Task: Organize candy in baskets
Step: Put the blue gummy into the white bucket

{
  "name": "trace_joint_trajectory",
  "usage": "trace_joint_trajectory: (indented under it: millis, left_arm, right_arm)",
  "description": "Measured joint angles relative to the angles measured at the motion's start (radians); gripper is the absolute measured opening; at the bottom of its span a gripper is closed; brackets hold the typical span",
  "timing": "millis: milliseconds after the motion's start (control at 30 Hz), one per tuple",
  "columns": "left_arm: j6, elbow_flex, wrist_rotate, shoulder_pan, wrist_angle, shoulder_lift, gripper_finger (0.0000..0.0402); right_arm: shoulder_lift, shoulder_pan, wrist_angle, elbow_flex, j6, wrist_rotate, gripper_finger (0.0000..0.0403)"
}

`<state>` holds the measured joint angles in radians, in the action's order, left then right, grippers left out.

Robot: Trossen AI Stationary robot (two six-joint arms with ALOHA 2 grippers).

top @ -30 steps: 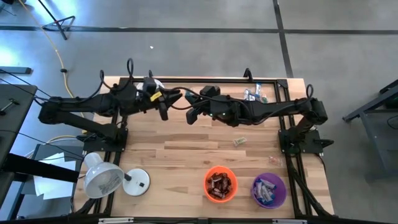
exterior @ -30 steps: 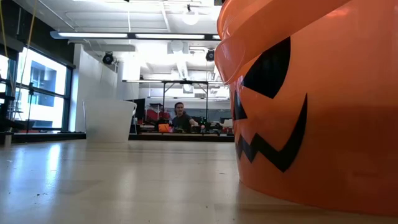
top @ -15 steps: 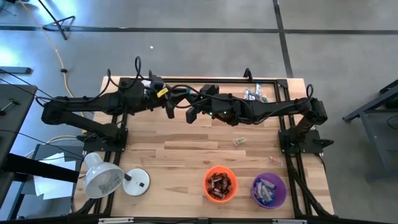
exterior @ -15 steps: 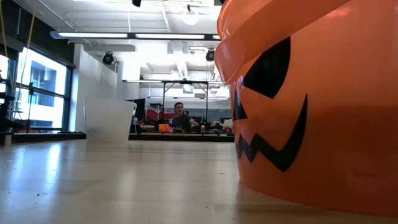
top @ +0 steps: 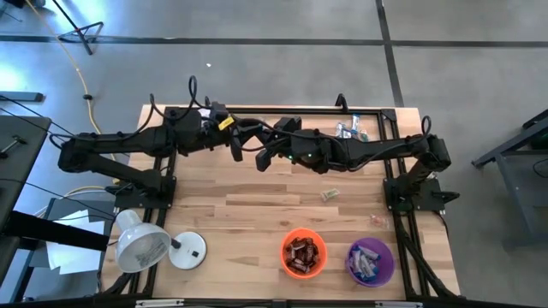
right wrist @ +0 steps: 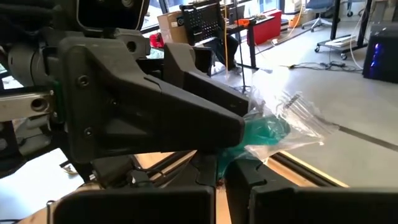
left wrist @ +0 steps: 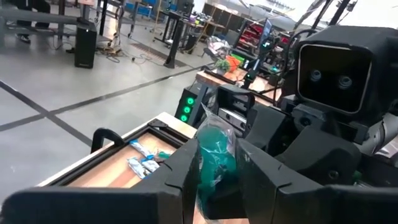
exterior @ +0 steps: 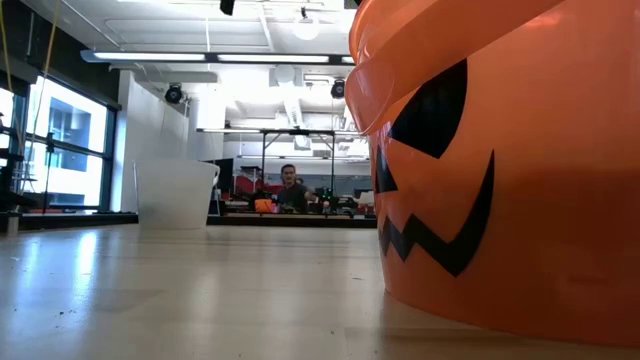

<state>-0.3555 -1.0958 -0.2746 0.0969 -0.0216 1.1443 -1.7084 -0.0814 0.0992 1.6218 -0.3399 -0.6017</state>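
While right hand [right wrist: 221,165] grips candy, left hand [left wrist: 214,171] comes to take it.

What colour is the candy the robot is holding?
Green, in a clear crinkly wrapper. The left wrist view shows it best.

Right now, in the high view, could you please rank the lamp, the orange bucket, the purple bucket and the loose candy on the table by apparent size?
1. Lamp, shade plus base: largest.
2. Orange bucket and purple bucket: alike, no ranking between them.
3. Loose candy: smallest.
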Motion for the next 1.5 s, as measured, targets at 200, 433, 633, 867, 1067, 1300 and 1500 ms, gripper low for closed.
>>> trace_joint_trajectory:
  millis: [200, 433, 633, 867, 1067, 1300, 1500]
  left_arm:
    - [0.018, 0.000, -0.001, 0.010, -0.009, -0.003, 0.0088]
    - [0.049, -0.001, -0.007, 0.014, -0.009, -0.004, 0.0088]
    - [0.044, -0.001, 0.003, 0.015, -0.011, -0.004, 0.0088]
    - [0.015, -0.001, 0.046, 0.016, -0.001, -0.005, 0.0088]
    - [-0.010, -0.001, 0.082, 0.016, 0.000, -0.005, 0.0088]
    - [-0.009, -0.001, 0.092, 0.016, 0.001, -0.005, 0.0079]
    - [-0.009, -0.001, 0.121, 0.016, 0.000, -0.005, 0.0010]
  right_arm:
    - [-0.001, -0.003, -0.001, 0.000, 0.024, -0.012, 0.0000]
    - [-0.001, -0.017, -0.006, 0.000, 0.089, -0.079, 0.0000]
    - [-0.001, -0.017, -0.006, 0.000, 0.089, -0.081, 0.0000]
    - [-0.001, -0.018, -0.027, 0.000, 0.088, -0.080, 0.0000]
    - [-0.001, -0.018, -0.035, 0.000, 0.087, -0.080, 0.0000]
    - [-0.001, -0.018, -0.036, 0.000, 0.082, -0.080, 0.0000]
    - [-0.001, -0.018, -0.036, 0.000, 0.079, -0.083, 0.0000]
